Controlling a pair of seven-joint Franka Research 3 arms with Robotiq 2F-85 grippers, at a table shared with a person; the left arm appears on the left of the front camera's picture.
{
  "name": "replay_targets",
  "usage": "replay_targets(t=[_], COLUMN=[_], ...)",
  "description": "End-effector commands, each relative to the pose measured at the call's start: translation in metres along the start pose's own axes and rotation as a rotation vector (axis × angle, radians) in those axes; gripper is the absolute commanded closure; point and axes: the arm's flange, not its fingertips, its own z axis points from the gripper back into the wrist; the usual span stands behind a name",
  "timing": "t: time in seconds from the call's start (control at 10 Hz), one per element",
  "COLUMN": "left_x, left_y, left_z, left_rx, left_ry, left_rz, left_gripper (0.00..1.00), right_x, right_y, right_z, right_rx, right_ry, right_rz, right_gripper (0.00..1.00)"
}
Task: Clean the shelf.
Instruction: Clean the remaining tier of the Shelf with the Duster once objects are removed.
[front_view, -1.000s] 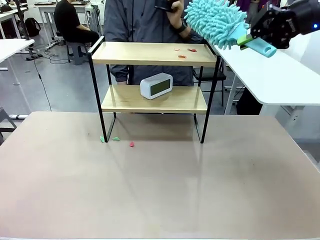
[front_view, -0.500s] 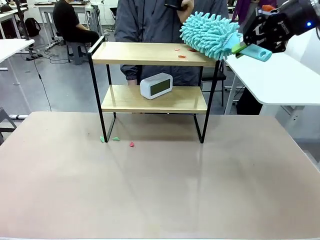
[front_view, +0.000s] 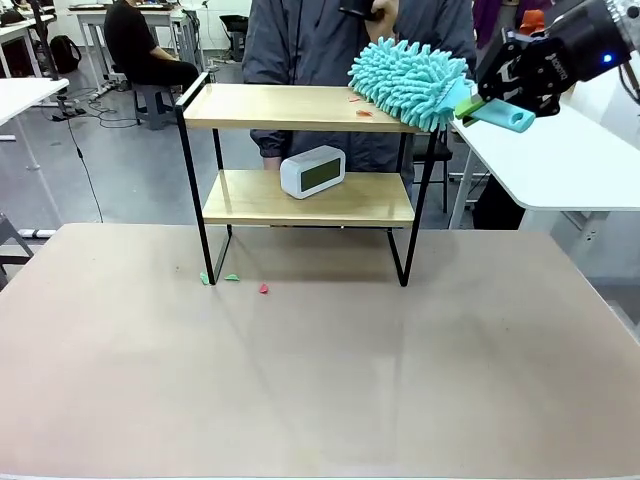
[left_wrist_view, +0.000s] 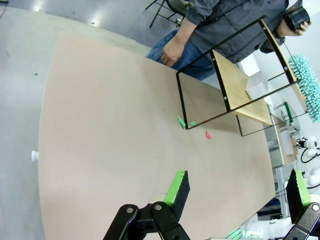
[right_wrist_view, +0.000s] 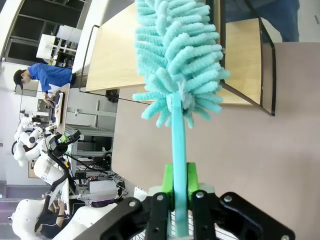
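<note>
The shelf (front_view: 290, 105) stands at the table's far side, with small red scraps (front_view: 364, 112) on the right part of its top board. My right gripper (front_view: 480, 100) is shut on the handle of a fluffy turquoise duster (front_view: 410, 82), whose head rests on the top board's right end. In the right wrist view the duster (right_wrist_view: 175, 55) stretches from my right gripper (right_wrist_view: 179, 187) across the shelf (right_wrist_view: 120, 55). My left gripper (left_wrist_view: 237, 190) hangs open above the table, far from the shelf (left_wrist_view: 240, 95).
A white digital clock (front_view: 312, 170) sits on the lower board. Green scraps (front_view: 232, 277) and a red scrap (front_view: 264, 289) lie on the table by the left front leg. A person (front_view: 300, 40) stands behind the shelf. A white table (front_view: 560, 160) is at the right.
My right gripper has brought the duster down and to the left, from above the shelf's right end onto the top board near the red scraps.
</note>
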Motion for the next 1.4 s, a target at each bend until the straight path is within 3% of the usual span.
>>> replay_targets(t=[0.0,0.4,0.7,0.8,1.3], left_x=[-0.001,-0.001,-0.001,-0.001,-0.001], left_y=[0.000,0.000,0.000,0.000,0.000], left_z=[-0.001,-0.001,-0.001,-0.001,-0.001], left_rx=[-0.016,-0.016,-0.016,-0.016,-0.016], left_ry=[-0.016,-0.016,-0.016,-0.016,-0.016], left_rz=[-0.020,-0.020,-0.020,-0.020,-0.020], left_gripper=[0.00,0.00,0.00,0.00,0.00], right_x=[-0.002,-0.011,-0.015,-0.015,-0.012], right_y=[0.001,-0.007,-0.020,-0.024,-0.038], right_z=[0.001,0.009,0.019,0.020,0.020], right_rx=[0.019,0.206,0.426,0.468,0.529], right_ry=[0.035,0.349,0.600,0.645,0.673], right_rz=[-0.015,0.052,0.086,0.093,0.091], right_gripper=[0.87,0.87,0.87,0.87,0.87])
